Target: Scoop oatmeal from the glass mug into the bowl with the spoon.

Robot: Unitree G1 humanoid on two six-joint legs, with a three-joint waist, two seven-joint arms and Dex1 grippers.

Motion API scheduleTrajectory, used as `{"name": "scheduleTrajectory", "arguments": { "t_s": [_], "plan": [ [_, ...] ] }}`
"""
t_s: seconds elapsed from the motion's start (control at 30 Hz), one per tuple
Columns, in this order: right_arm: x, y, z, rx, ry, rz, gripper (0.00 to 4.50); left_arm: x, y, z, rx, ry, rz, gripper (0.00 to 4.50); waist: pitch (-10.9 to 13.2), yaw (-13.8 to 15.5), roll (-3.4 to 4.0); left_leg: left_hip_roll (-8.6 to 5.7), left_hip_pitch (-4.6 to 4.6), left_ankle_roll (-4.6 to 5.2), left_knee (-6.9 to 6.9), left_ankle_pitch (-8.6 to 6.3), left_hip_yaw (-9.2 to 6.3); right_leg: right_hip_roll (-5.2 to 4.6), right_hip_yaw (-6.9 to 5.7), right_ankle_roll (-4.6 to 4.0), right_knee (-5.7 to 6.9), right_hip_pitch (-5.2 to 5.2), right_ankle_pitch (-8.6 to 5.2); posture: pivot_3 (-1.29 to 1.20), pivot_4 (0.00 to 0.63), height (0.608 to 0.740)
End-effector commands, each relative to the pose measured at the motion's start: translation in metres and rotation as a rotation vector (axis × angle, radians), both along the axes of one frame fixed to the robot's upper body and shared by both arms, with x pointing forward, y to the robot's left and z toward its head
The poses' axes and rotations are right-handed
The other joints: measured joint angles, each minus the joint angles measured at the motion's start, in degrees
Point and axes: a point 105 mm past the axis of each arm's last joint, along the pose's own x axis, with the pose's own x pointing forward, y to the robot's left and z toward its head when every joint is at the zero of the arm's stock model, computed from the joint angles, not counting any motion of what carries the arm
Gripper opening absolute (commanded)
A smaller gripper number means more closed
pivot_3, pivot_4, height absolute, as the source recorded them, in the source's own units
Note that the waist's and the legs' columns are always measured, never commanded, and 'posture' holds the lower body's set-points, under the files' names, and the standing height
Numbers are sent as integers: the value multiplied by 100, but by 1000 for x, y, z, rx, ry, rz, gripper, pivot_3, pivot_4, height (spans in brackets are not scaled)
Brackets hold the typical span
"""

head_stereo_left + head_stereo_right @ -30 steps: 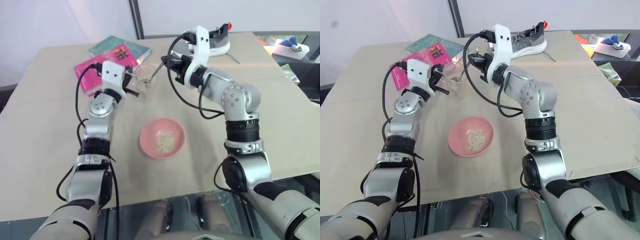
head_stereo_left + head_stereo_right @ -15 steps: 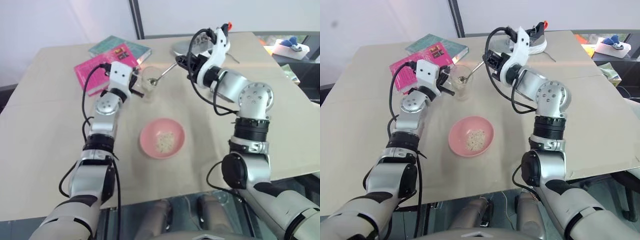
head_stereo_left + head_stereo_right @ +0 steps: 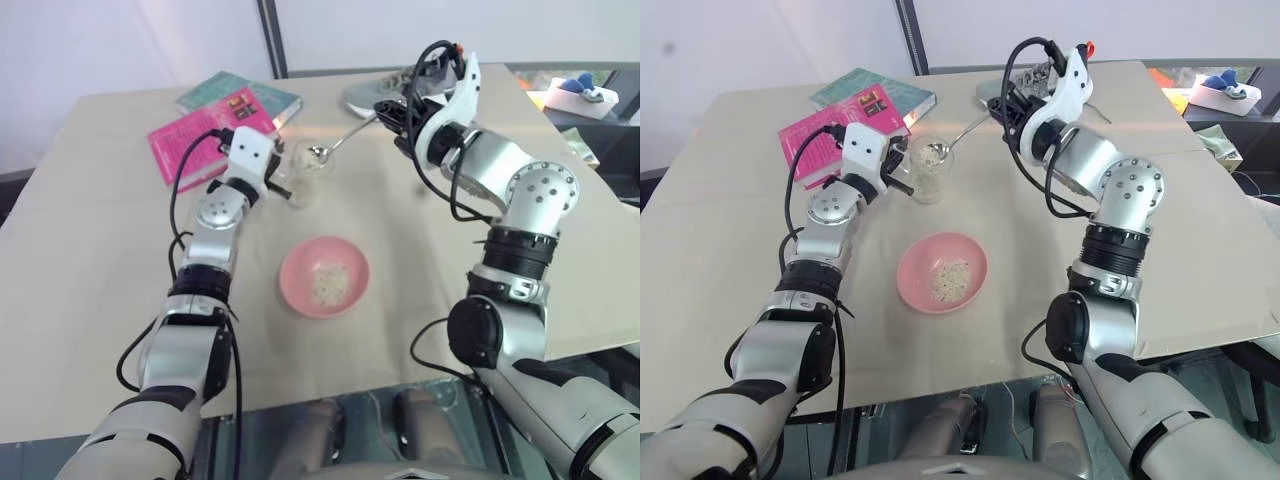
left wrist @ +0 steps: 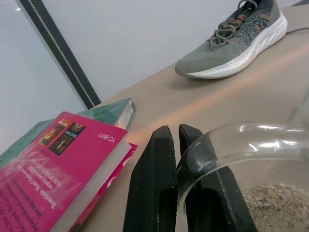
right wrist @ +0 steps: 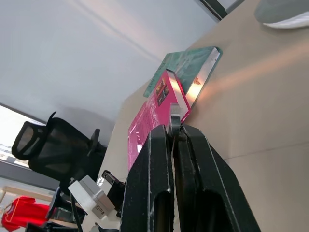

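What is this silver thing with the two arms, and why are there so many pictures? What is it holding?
It is a robot with two arms. Two pictures come from cameras in its head, looking down at a table. The other two come from small cameras on its wrists. Each arm ends in a pincher called an end effector. The left end effector is pinched shut on the rim of a glass mug with oatmeal in it. The right end effector holds a spoon, its head full of oats above the mug. A pink bowl with some oats waits nearer the robot. Two books and a shoe also lie on the table.
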Motion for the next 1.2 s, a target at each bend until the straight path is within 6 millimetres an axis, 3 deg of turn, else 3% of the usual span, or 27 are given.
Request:
{"name": "scheduleTrajectory", "arguments": {
  "t_s": [0.03,0.7,1.2],
  "plan": [
    [-5,-9,16,33,-51,-17,0,-3,-2,28,-10,-95,-26,42,0,1,0,0,0,0,0,0,0,0,0,0,0,0,0,0,150,740],
    [-17,-35,16,90,-35,-62,0,-2,-8,33,-8,-104,-57,42,0,0,0,0,-2,1,1,0,0,-1,2,0,0,0,0,0,150,740],
    [-59,-51,16,159,-35,-37,0,1,-1,30,-3,-89,-39,42,0,10,0,0,-2,1,1,0,1,-1,2,1,0,0,0,0,150,740]
  ]
}}
